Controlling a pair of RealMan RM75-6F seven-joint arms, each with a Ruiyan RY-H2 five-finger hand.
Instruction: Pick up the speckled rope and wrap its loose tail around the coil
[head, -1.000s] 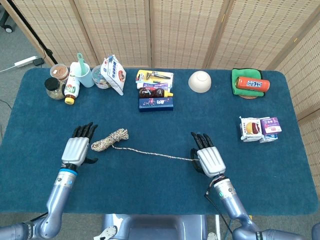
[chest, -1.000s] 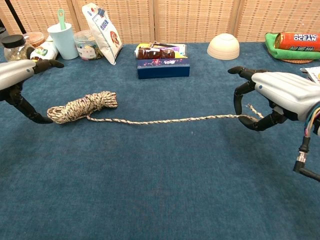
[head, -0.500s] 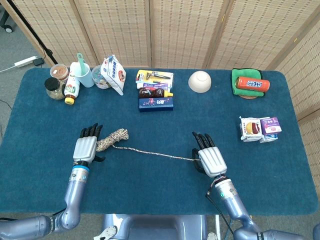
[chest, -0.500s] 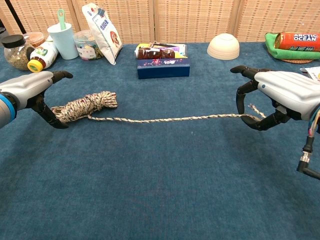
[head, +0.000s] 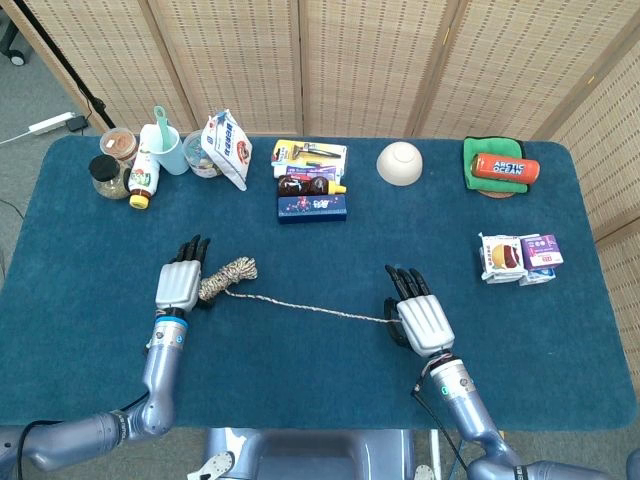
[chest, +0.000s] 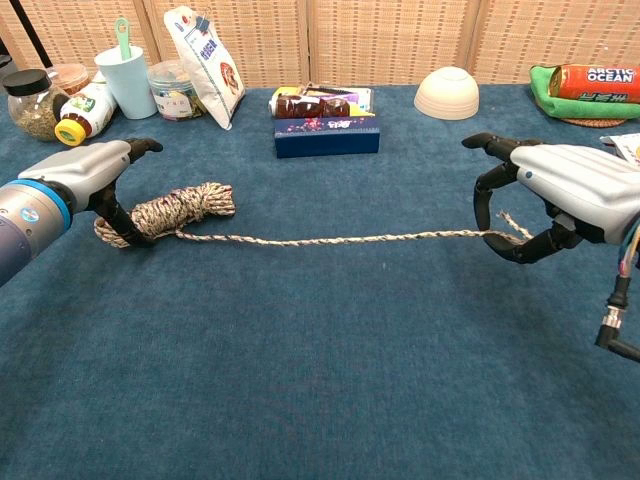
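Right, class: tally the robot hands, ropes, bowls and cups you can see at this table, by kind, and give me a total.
Hands: 2 (left hand, right hand)
Ropes: 1 (speckled rope)
Bowls: 1 (bowl)
Cups: 1 (cup)
Total: 5

Speckled rope (chest: 300, 240) lies on the blue table (chest: 320, 380): its coil (chest: 175, 211) at left, its tail (chest: 350, 239) running right in a near-straight line. Left hand (chest: 95, 175) arches over the coil's left end, fingers (chest: 120, 212) stretched out, thumb down beside it, grip not clear. Right hand (chest: 555, 195) hovers over the tail's frayed end, fingers (chest: 487, 195) curved down around it; whether they pinch the rope cannot be told.
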